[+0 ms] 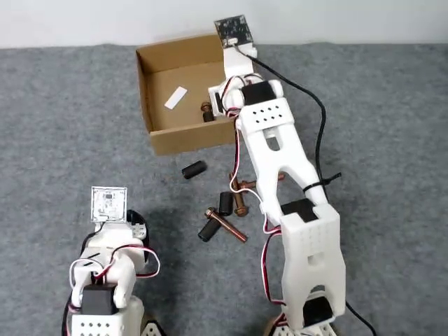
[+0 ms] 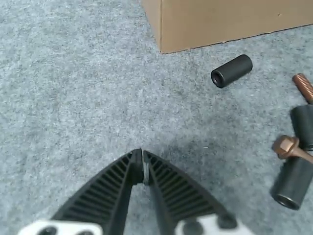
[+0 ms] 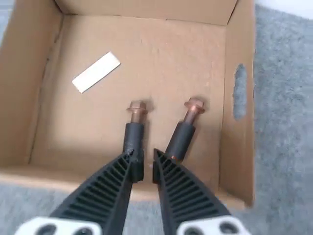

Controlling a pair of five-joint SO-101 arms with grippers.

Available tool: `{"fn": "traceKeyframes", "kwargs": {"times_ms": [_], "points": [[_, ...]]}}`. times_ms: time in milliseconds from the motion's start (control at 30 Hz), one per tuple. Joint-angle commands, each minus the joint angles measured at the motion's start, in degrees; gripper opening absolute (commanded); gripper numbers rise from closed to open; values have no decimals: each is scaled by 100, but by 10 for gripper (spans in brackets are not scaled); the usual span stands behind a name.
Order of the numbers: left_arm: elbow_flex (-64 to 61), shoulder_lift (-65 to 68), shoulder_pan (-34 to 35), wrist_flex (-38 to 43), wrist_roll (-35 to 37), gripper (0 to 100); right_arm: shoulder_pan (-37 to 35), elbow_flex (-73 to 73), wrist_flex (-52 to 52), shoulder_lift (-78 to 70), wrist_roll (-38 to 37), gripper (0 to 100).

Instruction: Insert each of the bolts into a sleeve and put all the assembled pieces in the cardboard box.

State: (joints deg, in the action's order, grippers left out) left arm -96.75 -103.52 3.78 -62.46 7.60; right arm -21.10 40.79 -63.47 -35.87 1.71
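**A:** Which step are you on?

**B:** Two pieces [image 3: 134, 132] lie in the box [image 3: 239, 58], all put together. Your right gripper [image 3: 143, 159] hangs over the near side of the box, just above one of them. Its jaws are a little apart, and I think it holds nothing.

**A:** And the other one?

**B:** Your left gripper [image 2: 142, 162] sits low over the table [image 2: 73, 98]. It is pressed tight together with nothing in it.

**A:** What is left to do?

**B:** One sleeve [image 2: 232, 71] lies alone on the table near the box. Close by are more bolts [image 1: 227, 225] and sleeves, some touching each other.

**A:** So what comes next?

**B:** I think you lift the right gripper out of the box, then pick a bolt and a sleeve. One gripper must hold the sleeve steady while the other pushes the bolt straight in. The sleeve is round, so it may roll away.
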Motion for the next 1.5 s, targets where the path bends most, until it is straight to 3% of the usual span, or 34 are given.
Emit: {"fn": "traceKeyframes", "kwargs": {"times_ms": [0,433,633,867,1100,1233,1467], "points": [[31,-44,9,-70,79,5,-75,316,-611,716,-18,9],[31,-44,18,-132,79,5,-92,316,-3530,1130,-185,9],[31,-44,26,-132,79,5,92,229,-3925,1138,-2119,9],[31,-44,26,-141,79,5,163,-237,-3943,1138,-3692,9],[31,-44,35,-141,97,5,101,-1125,-3952,1385,-4290,100],[31,-44,35,-132,105,5,-224,-1459,-3952,1543,-3903,107],[31,-44,325,-9,105,5,-892,-1503,-3952,1552,-571,81]]}}
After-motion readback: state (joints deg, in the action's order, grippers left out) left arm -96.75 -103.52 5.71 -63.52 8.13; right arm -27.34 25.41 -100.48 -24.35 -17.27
